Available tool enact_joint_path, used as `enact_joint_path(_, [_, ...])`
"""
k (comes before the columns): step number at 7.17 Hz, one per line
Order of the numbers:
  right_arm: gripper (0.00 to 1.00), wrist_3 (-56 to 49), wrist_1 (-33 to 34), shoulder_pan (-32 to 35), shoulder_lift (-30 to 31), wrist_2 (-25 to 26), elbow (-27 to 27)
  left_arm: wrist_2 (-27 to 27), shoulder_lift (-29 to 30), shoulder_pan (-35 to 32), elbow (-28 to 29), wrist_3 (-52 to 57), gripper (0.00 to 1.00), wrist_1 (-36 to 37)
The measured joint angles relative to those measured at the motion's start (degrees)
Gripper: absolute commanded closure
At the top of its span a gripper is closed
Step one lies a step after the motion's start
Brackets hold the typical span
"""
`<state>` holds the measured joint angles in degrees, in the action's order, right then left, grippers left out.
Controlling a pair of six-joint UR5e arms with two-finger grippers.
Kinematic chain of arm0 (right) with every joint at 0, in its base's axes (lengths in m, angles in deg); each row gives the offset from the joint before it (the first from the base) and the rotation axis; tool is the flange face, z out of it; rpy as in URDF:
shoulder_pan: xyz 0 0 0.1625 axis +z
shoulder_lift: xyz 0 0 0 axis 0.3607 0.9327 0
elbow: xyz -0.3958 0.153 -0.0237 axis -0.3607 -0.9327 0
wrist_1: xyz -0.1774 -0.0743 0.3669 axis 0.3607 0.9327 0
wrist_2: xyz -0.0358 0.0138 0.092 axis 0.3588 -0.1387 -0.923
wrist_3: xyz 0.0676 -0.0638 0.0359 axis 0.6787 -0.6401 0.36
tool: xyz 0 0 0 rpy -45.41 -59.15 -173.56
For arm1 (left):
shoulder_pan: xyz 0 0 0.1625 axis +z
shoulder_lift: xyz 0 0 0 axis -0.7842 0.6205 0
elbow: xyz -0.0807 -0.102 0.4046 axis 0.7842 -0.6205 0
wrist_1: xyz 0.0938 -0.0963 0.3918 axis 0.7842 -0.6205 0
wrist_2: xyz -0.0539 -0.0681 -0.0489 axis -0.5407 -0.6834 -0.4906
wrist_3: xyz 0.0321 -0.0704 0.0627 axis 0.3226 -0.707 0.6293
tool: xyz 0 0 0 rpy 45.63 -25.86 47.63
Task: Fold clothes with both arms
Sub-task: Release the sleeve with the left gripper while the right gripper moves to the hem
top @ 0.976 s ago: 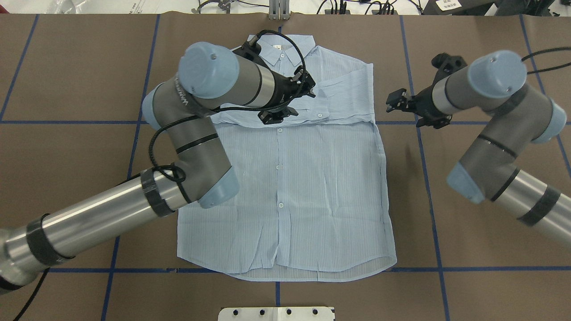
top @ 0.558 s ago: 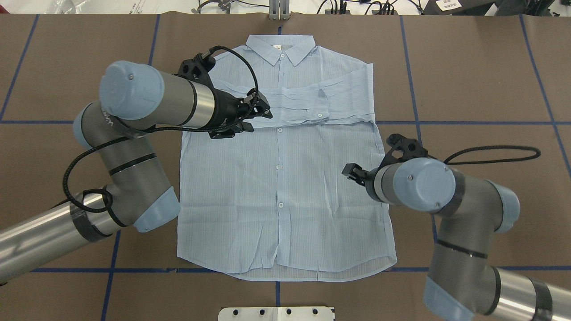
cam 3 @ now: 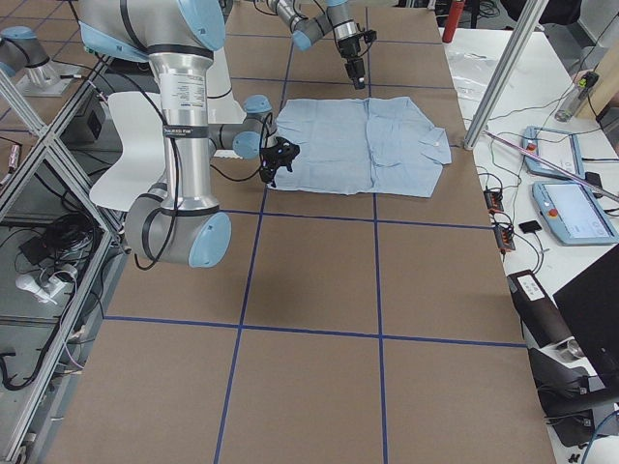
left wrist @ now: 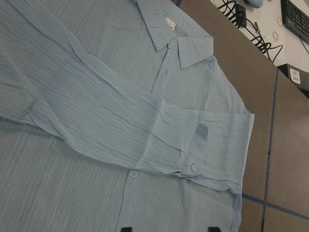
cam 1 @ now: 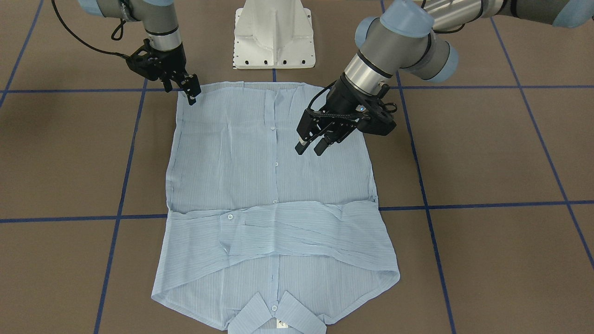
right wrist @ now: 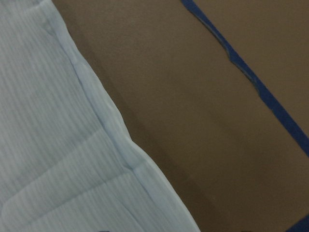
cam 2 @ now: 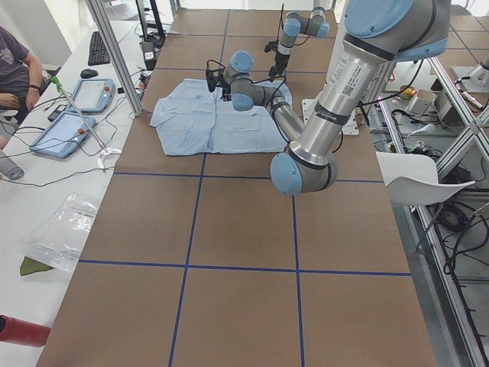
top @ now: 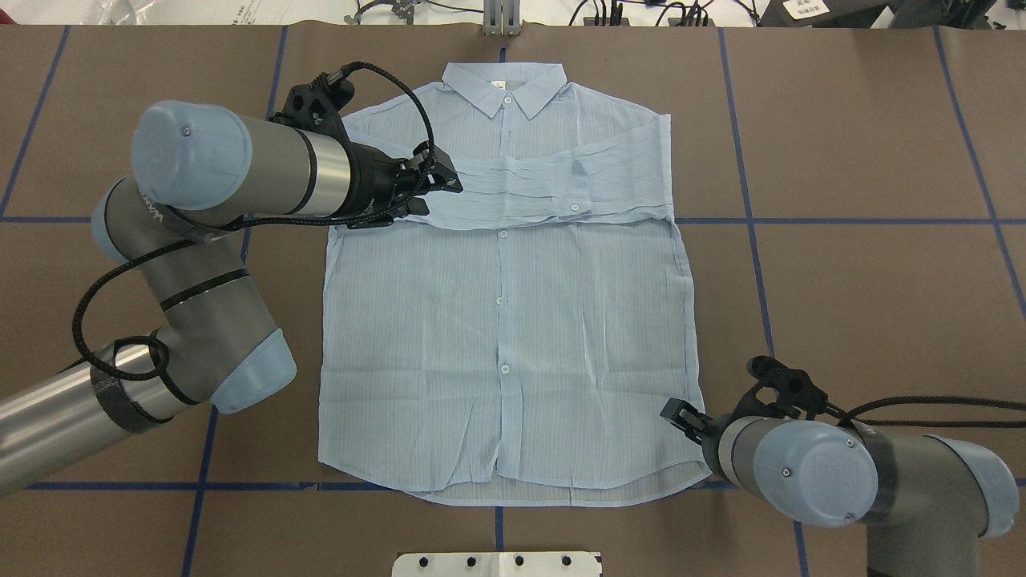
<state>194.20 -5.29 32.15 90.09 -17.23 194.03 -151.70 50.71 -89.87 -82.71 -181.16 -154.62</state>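
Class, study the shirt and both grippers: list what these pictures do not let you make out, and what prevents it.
Shirt, one shoulder: covered by the left arm in the overhead view.
Collar: cut off by the bottom edge of the front-facing view.
Collar label: too small to read in the overhead view.
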Motion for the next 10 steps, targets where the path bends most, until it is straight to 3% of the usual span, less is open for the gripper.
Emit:
enact_joint_path(3, [0.20, 2.4, -0.1, -1.8, 0.2, -0.4, -0.3, 0.9, 0.0, 0.0, -0.6, 0.1, 0.39, 0.2])
enact_joint_path(4, [0.34, 2.5, -0.1, -2.3, 0.2, -0.4, -0.9, 1.1, -0.1, 0.1, -0.7, 0.1, 0.39, 0.3])
enact_joint_path(6, [0.71, 2.5, -0.1, -2.7, 0.2, -0.5, -1.2, 2.3, -0.3, 0.2, -0.9, 0.1, 0.38, 0.5])
enact_joint_path(7, [0.73, 2.5, -0.1, -2.7, 0.3, -0.4, -1.3, 3.1, -0.5, 0.3, -1.0, 0.1, 0.39, 0.5])
enact_joint_path(9, [1.00, 2.5, 0.0, -2.6, 0.4, -0.2, -1.2, 3.8, -0.7, 0.4, -1.2, 0.0, 0.39, 0.7])
enact_joint_path(10, [1.00, 2.5, 0.0, -2.6, 0.5, -0.2, -1.1, 3.9, -0.7, 0.5, -1.4, 0.0, 0.38, 0.8])
